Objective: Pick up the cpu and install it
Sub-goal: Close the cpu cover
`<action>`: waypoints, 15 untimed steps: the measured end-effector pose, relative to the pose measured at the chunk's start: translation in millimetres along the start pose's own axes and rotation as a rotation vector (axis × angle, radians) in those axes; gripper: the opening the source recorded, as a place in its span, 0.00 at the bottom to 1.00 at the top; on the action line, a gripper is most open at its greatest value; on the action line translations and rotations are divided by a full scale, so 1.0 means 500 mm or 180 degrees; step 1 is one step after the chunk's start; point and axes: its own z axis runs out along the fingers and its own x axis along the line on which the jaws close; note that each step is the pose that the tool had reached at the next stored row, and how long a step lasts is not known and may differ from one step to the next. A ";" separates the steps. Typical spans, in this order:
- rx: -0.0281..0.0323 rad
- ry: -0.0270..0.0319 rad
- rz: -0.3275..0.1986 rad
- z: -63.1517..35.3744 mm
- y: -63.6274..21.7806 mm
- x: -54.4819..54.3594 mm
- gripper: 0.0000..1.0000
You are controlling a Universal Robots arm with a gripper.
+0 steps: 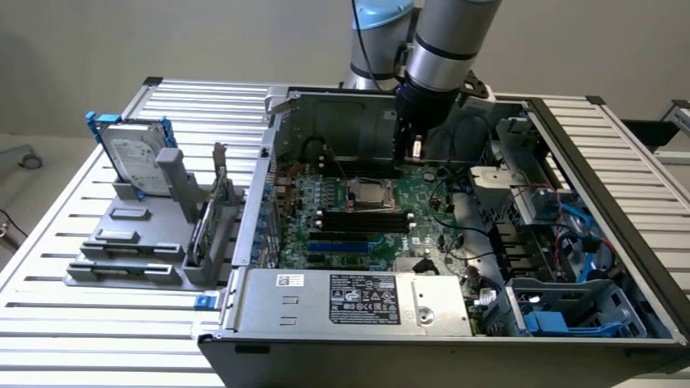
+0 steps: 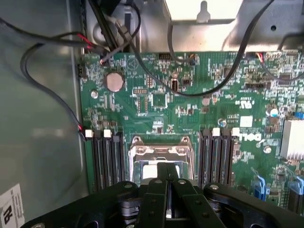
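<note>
One arm works here, so reach is no question. Its gripper [image 1: 415, 152] hangs inside the open case [image 1: 323, 113], low over the board [image 1: 431, 202], jaws pressed together; I cannot tell whether anything thin sits between them.

The cpu [image 1: 373, 192], as I judge it, is the pale silvery square lying flat inside the socket [image 1: 353, 200]. In the exterior view it lies below the gripper, toward that view's left and nearer the camera. Being square, it has no long axis to match.

In the wrist view the gripper [image 2: 169, 173] overlaps the socket's [image 2: 161, 142] edge, with the cpu [image 2: 151, 169] just beside the tips.

Memory slots [image 2: 107, 159] flank the socket on both sides, standing close to the metal frame. Black cables [image 2: 209, 90] loop over the board farther off, apart from the socket. A hard drive [image 1: 138, 158] stands in a grey rack on the table [image 1: 65, 242], well apart, at the exterior view's left.
</note>
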 end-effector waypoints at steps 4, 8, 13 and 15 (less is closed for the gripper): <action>0.0123 0.0001 0.0006 0.001 -0.009 0.000 0.11; 0.0230 0.0005 0.0010 0.003 -0.019 -0.001 0.11; 0.0307 0.0007 0.0012 0.006 -0.032 -0.002 0.11; 0.0325 0.0008 0.0011 0.009 -0.038 -0.002 0.11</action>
